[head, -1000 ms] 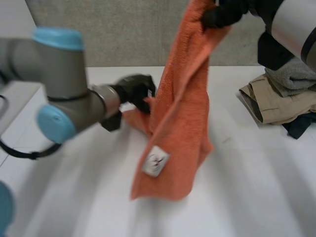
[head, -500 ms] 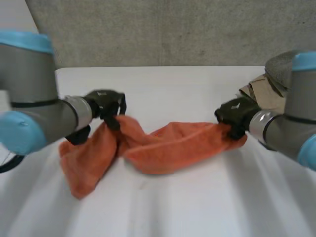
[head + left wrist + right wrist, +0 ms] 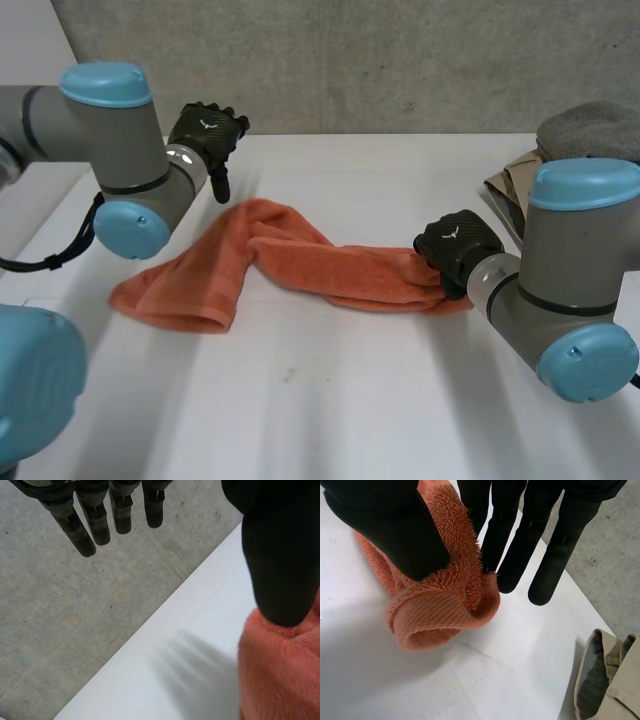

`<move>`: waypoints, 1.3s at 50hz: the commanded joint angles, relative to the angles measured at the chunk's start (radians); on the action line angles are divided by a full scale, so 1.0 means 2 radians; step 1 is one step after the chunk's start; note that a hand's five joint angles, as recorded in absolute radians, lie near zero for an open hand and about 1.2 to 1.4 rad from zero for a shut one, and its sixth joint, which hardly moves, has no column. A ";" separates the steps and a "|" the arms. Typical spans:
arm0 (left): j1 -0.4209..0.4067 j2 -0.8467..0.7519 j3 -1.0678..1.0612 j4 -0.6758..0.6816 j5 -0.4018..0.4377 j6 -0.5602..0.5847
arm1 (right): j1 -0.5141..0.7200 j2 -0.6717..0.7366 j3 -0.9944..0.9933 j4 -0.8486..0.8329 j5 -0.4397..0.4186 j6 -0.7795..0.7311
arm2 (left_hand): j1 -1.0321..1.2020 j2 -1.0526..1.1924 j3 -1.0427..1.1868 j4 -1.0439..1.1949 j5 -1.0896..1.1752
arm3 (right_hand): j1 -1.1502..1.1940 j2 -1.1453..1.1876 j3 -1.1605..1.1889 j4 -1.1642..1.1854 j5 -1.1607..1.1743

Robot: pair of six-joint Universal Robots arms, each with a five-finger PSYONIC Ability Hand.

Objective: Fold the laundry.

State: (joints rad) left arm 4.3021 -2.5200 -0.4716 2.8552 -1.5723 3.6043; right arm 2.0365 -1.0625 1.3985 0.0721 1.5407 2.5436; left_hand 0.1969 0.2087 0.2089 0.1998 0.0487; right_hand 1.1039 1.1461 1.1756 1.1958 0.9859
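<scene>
An orange towel (image 3: 300,265) lies bunched in a long roll across the white table (image 3: 350,410). My left hand (image 3: 205,135) hovers open just behind the towel's left part, apart from it. In the left wrist view its fingers (image 3: 95,515) hang straight and the thumb (image 3: 280,555) ends just over the towel (image 3: 280,680), with nothing between them. My right hand (image 3: 455,245) sits low at the towel's right end. In the right wrist view the thumb (image 3: 385,525) pinches that rolled end of the towel (image 3: 440,605) against the fingers (image 3: 520,535).
A pile of clothes (image 3: 585,135), grey on top of beige, lies at the table's back right, close to my right arm; its beige folds (image 3: 610,680) lie just beyond my right hand. A concrete wall (image 3: 350,60) rises behind the table's far edge.
The towel hung high from my right hand, then came down and stretched across the table. My left hand has let go of its left part and lifted back. The right hand keeps its grip.
</scene>
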 commanded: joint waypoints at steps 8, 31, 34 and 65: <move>0.000 0.202 -0.323 0.024 -0.005 -0.005 | -0.004 0.003 0.012 -0.015 0.004 -0.002 | 0.040 0.035 0.034 0.039 0.027 | 0.146 0.125 0.110 0.100 0.118; 0.030 0.112 -0.369 0.125 -0.023 0.085 | -0.020 -0.018 0.022 -0.009 0.002 0.001 | 0.599 0.593 0.593 0.597 0.586 | 0.146 0.125 0.110 0.100 0.118; 0.031 0.156 -0.385 0.128 -0.020 0.082 | -0.026 -0.030 0.023 -0.002 0.002 0.000 | 0.600 0.594 0.594 0.598 0.586 | 0.146 0.125 0.110 0.100 0.118; 0.109 0.062 -0.163 0.034 0.014 -0.097 | -0.076 0.031 -0.142 0.058 0.033 0.005 | 0.591 0.585 0.585 0.590 0.578 | 0.146 0.125 0.110 0.100 0.118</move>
State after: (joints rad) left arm 4.5151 -2.1613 -0.9893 2.9383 -1.5434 3.4045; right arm 1.8568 -1.0707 1.1479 0.2197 1.5434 2.5557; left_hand 1.1639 1.1957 1.1828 1.1961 0.9837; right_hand 1.1039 1.1460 1.1811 1.1961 0.9860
